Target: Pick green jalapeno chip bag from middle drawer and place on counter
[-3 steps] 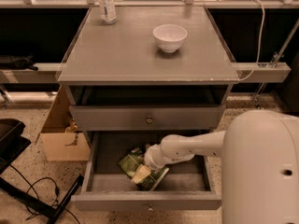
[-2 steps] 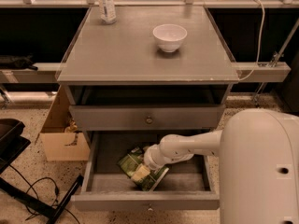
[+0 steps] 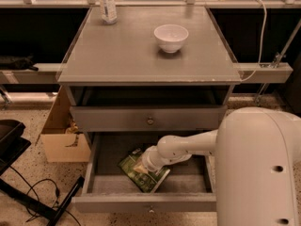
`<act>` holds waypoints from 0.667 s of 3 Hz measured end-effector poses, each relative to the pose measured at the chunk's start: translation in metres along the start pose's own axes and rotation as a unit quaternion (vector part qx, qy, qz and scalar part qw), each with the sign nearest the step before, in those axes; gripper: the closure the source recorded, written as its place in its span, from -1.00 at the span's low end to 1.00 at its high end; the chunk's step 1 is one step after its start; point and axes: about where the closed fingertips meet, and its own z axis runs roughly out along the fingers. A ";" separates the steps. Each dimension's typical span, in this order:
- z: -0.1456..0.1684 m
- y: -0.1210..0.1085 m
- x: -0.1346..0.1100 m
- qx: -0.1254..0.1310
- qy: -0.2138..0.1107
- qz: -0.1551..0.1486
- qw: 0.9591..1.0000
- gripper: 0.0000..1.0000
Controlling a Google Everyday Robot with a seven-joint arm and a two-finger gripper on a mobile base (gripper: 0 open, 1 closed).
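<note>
The green jalapeno chip bag (image 3: 139, 174) lies flat on the grey floor of the open middle drawer (image 3: 105, 149), the cabinet's lowest one. My gripper (image 3: 142, 167) reaches in from the right, at the end of my white arm, and sits right on top of the bag's middle. The arm's wrist covers the bag's right part. The counter (image 3: 127, 55) is the flat grey cabinet top above, with a chipped pale front edge.
A white bowl (image 3: 171, 37) and a clear plastic bottle (image 3: 107, 4) stand on the counter. A shut knobbed drawer front (image 3: 149, 118) is above the open drawer. A cardboard box (image 3: 62, 134) and black cables (image 3: 33, 197) lie on the floor at left. My white arm housing (image 3: 258, 168) fills the lower right.
The gripper stays over the bag in the drawer; it has shifted very slightly. The bag, bowl and bottle have not moved.
</note>
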 end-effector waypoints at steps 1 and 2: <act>0.000 0.000 0.000 0.000 0.000 0.000 1.000 0.19; 0.000 0.000 0.000 0.000 0.000 0.000 1.000 -0.27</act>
